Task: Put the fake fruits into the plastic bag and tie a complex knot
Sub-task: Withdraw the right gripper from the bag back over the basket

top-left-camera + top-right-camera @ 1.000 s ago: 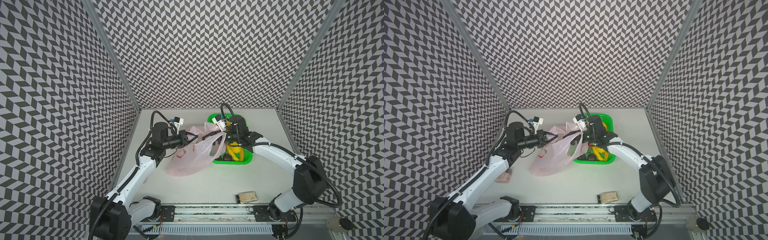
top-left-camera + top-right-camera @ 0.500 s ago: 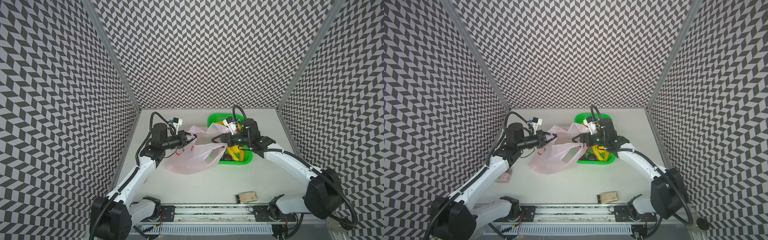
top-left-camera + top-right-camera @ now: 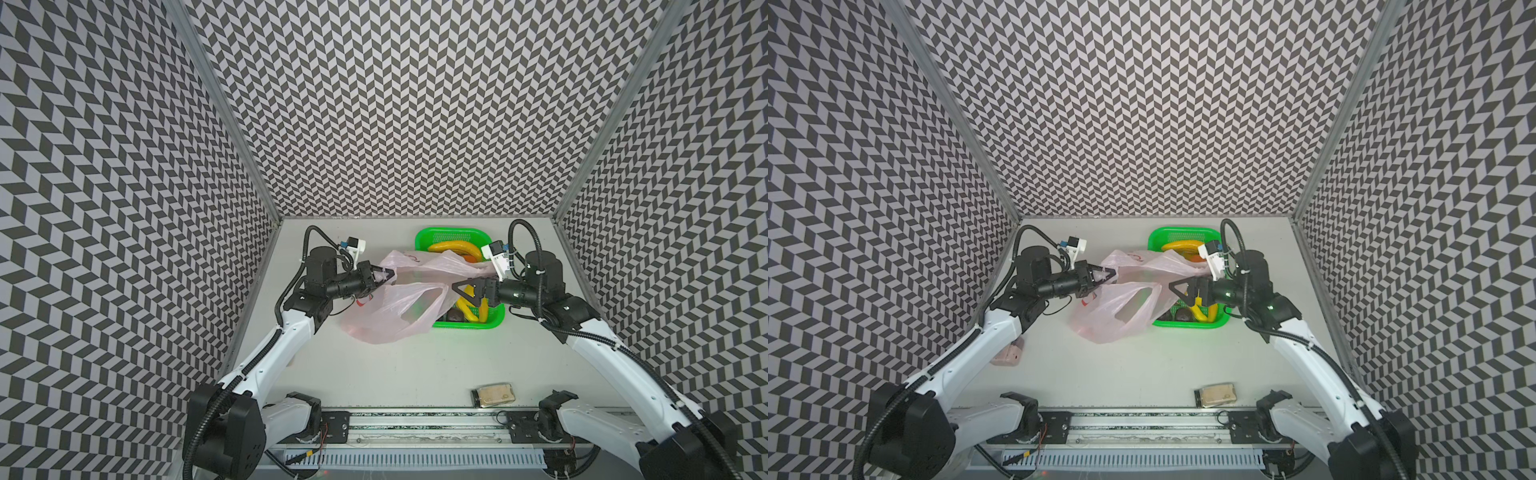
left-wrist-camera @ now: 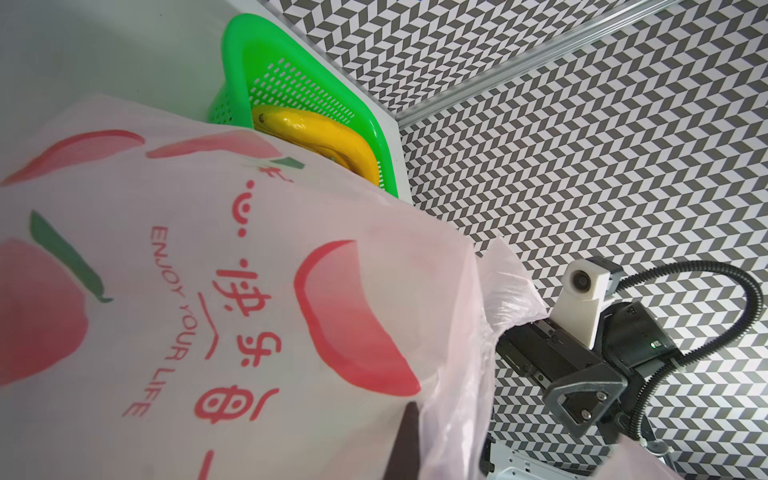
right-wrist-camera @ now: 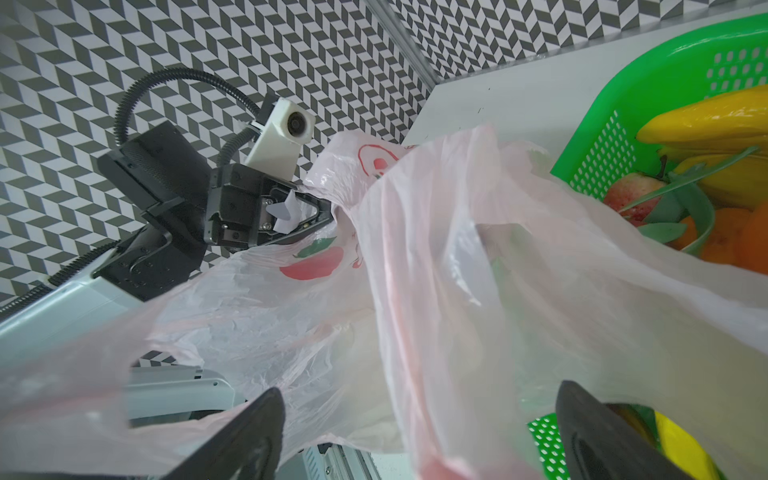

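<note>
Currently L end effector [image 3: 388, 275] tight on plastic bag [image 3: 390, 318], R end effector [image 3: 462, 292] wide, just beside.

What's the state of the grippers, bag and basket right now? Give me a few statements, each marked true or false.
1. The left gripper is shut on the plastic bag. True.
2. The right gripper is clamped on a banana. False: its jaws stand open and grip nothing.
3. The green basket is empty. False: bananas and other fake fruits lie in it.
4. Part of the plastic bag drapes over the green basket. True.
5. The plastic bag is knotted shut. False: its mouth gapes open and there is no knot.
</note>
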